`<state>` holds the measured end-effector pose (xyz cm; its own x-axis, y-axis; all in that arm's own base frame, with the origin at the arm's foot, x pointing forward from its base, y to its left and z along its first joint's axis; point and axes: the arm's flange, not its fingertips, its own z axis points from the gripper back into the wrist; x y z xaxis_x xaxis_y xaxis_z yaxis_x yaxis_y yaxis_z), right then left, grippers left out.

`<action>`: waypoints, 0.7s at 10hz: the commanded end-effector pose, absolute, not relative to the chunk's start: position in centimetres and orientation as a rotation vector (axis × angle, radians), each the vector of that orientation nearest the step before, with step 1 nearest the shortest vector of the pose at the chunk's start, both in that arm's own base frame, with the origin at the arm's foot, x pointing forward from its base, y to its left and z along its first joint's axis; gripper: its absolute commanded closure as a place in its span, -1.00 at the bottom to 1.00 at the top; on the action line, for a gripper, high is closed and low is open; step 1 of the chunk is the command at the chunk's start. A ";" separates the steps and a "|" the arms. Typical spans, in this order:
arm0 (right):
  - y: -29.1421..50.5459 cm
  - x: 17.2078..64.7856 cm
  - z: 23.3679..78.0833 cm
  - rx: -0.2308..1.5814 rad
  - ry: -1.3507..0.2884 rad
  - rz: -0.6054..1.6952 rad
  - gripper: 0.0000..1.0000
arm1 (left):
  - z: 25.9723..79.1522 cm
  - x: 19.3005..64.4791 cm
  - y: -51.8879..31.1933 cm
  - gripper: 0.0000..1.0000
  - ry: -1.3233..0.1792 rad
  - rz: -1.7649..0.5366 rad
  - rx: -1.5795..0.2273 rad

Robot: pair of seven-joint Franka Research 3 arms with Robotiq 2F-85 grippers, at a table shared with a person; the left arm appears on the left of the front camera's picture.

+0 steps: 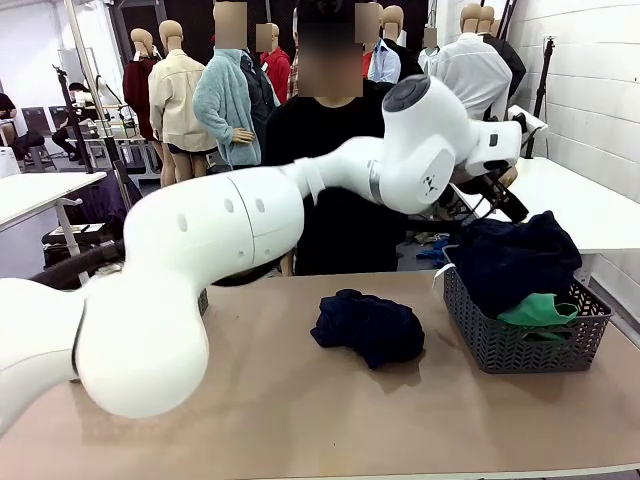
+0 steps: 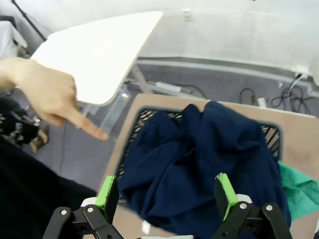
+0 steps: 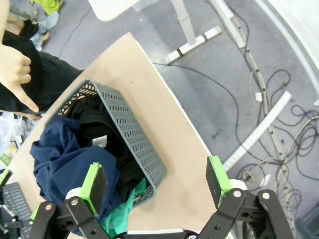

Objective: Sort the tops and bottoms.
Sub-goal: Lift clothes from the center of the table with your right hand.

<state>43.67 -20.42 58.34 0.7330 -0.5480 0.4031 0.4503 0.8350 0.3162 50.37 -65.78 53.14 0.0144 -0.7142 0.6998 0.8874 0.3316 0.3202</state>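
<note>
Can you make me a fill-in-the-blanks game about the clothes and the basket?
1. The dark navy fabric garment is heaped in the grey plastic mesh ____.
2. The teal-green soft fabric garment peeks out under the ____ one.
3. The left claw, above that heap, is ____.
4. The person's hand points one ____ downward.

Missing words: basket; navy; open; finger

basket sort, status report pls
Both grippers open, left gripper above basket. Navy garment heaped in it, teal bottoms underneath. Person's hand points near basket.
</note>
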 end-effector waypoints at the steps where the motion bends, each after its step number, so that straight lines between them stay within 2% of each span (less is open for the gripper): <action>1: -20.4 43.6 58.3 0.185 -0.503 -0.542 -1.00 | 55.7 47.3 -61.8 -1.00 -0.895 -1.218 -0.058; 3: -20.4 43.6 58.3 0.185 -0.503 -0.542 -1.00 | 58.8 45.7 -52.6 -1.00 -0.863 -0.956 -0.045; 4: -20.4 43.6 58.3 0.185 -0.503 -0.542 -1.00 | 58.6 44.5 -47.0 -1.00 -0.835 -0.775 0.025; 7: -20.4 43.6 58.3 0.185 -0.503 -0.542 -1.00 | 52.2 36.0 -33.9 -1.00 -0.810 -0.239 0.025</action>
<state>43.67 -20.42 58.35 0.7329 -0.5479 0.4033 0.4503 0.8351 0.3161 53.43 -47.91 64.65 0.6296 -0.3840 0.6754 0.3748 0.9116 0.1690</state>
